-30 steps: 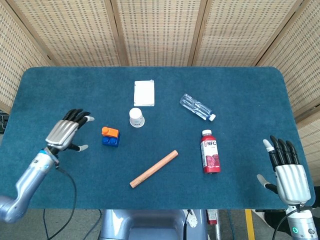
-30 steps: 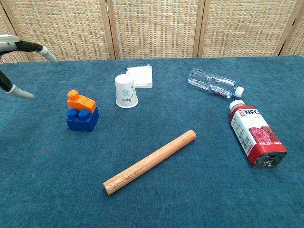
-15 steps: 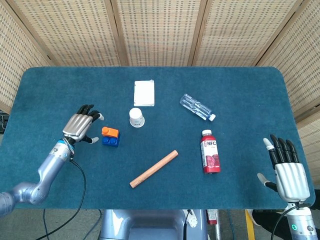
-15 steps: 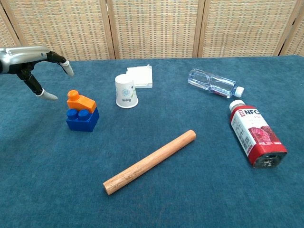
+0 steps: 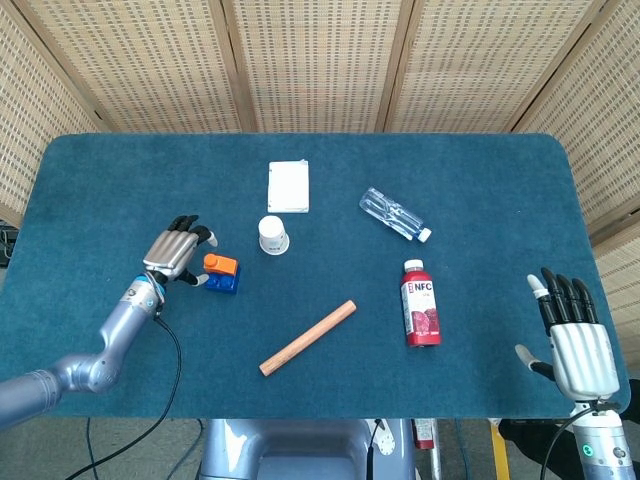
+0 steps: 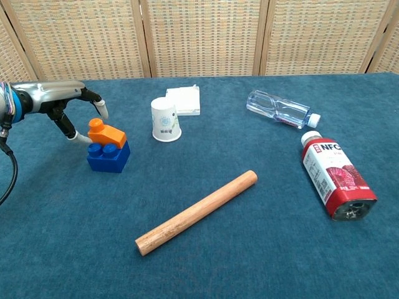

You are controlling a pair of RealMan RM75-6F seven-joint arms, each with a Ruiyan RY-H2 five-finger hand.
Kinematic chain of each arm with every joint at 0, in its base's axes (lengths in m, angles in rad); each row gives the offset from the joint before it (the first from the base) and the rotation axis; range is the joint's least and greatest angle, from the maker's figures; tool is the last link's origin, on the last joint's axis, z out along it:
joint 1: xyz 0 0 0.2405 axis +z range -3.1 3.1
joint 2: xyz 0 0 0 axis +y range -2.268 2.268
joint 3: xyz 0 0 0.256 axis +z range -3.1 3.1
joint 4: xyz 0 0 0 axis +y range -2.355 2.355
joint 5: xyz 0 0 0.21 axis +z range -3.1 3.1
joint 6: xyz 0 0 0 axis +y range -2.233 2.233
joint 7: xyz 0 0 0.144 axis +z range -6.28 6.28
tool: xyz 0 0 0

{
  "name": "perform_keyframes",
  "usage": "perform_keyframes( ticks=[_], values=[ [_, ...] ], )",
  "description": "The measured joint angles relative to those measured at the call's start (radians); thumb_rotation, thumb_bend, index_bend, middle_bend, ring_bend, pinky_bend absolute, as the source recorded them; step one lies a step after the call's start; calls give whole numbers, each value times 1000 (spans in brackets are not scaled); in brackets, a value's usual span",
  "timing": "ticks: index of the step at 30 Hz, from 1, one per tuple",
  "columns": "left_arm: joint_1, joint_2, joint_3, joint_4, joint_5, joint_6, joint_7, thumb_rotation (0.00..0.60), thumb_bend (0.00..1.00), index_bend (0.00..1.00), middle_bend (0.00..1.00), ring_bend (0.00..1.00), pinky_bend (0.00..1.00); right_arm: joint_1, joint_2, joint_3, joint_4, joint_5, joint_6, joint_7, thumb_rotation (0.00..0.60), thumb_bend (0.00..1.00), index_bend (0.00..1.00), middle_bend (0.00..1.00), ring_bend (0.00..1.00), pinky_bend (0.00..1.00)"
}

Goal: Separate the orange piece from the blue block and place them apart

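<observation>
Left hand (image 5: pixel 178 252), fingers spread and holding nothing, is hovering just beside orange piece (image 6: pixel 105 132), which is sitting on blue block (image 6: pixel 108 156) toward table's left edge; separation not yet begun.

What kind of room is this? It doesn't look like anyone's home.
Probably a robot test or demo booth, not a home. A table covered in blue felt is fenced in by woven screens, and odd items such as a toy block and a wooden rod are laid out for the robot hand.
</observation>
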Motion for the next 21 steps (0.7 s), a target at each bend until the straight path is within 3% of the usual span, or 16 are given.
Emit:
perform_keyframes(
  ticks=[4, 10, 15, 21],
  values=[
    [-13, -21, 3, 25, -8, -3, -2, 600, 246, 441, 394, 0, 0, 2, 0, 2, 2, 7, -2, 4, 600, 0, 0, 0, 0, 0],
    [-23, -42, 4, 45, -18, 14, -1, 600, 361, 598, 541, 0, 0, 4, 1, 2, 5, 11, -4, 12, 600, 0, 0, 0, 0, 0],
    [-17, -32, 1, 28, -17, 36, -10, 600, 408, 630, 568, 0, 0, 4, 3, 0, 4, 9, -2, 16, 600, 0, 0, 0, 0, 0],
    [14, 30, -26, -50, 13, 67, -112, 600, 409, 640, 573, 0, 0, 2, 5, -3, 2, 3, 3, 21, 600, 0, 0, 0, 0, 0]
  ],
)
